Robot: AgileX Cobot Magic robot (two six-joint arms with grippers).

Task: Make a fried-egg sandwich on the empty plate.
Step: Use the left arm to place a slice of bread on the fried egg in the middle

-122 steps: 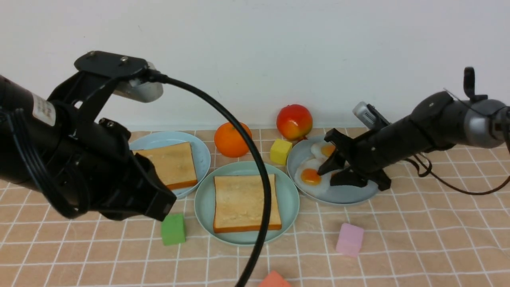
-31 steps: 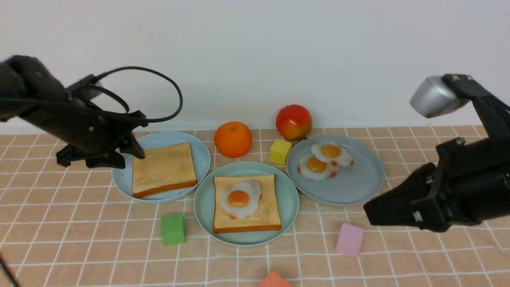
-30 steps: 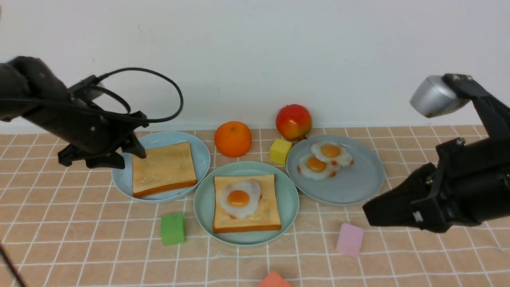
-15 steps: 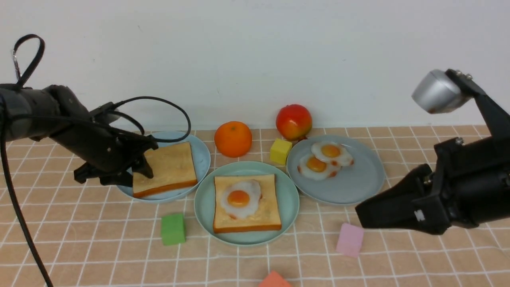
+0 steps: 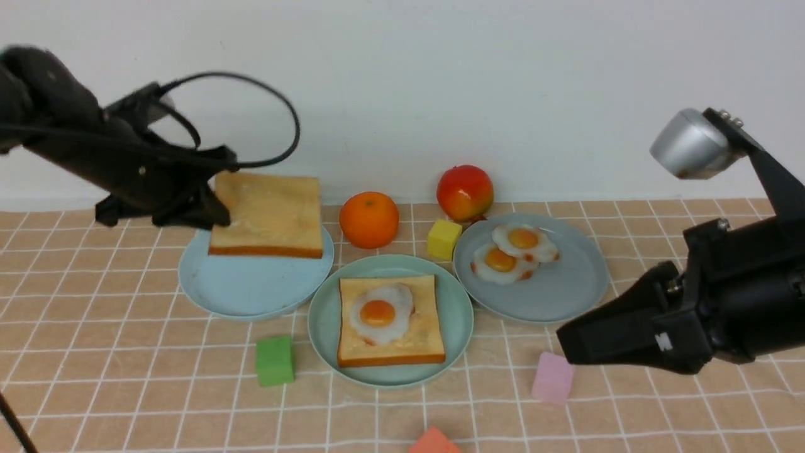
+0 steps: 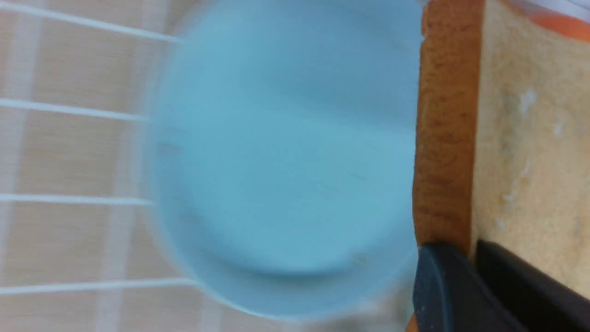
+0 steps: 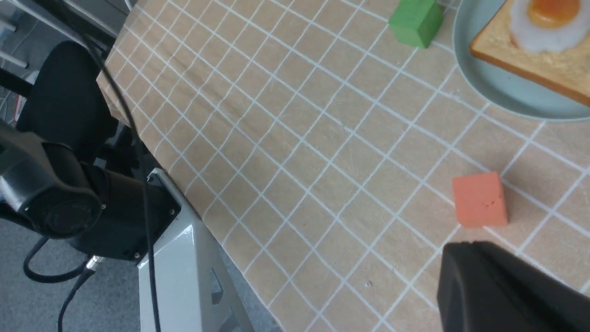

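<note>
Egg-topped toast on mint plate; second slice aloft

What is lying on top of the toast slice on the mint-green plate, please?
One fried egg, yolk up, lies on that toast slice; nothing covers the egg. The toast's middle beneath it is hidden. The mint-green plate shows around the slice.

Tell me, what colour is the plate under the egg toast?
The plate is mint green, clearest in the front view.
</note>
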